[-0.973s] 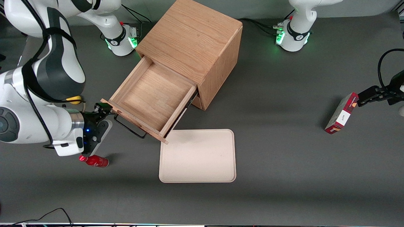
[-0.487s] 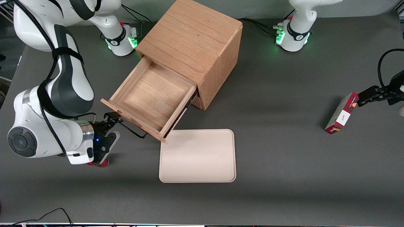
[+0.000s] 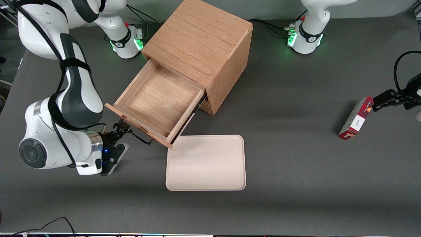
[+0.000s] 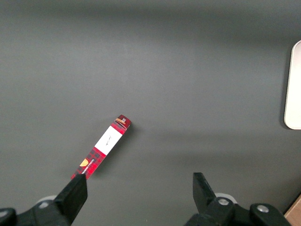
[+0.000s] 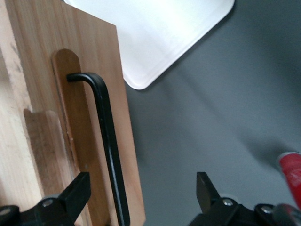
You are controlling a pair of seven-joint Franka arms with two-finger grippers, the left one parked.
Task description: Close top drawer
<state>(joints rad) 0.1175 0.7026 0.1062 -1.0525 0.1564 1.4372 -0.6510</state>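
The top drawer (image 3: 158,98) of the oak cabinet (image 3: 200,46) is pulled far out and its inside is bare. Its flat wood front (image 5: 80,122) carries a thin black wire handle (image 3: 140,139), which also shows in the right wrist view (image 5: 107,141). My right gripper (image 3: 121,127) is open, right in front of the drawer front at the handle's end toward the working arm. In the right wrist view the gripper (image 5: 141,195) has the handle bar and the front's edge between its spread fingers (image 5: 77,192), not touching. The lower drawer is hidden.
A beige tray (image 3: 206,162) lies on the table just nearer the front camera than the drawer, also seen in the right wrist view (image 5: 155,33). A red can (image 5: 291,172) lies beside my gripper. A red box (image 3: 356,122) stands toward the parked arm's end.
My right arm has moved mostly down, bringing the open gripper up to the handle. It now covers the red can in the front view. The drawer has not moved.
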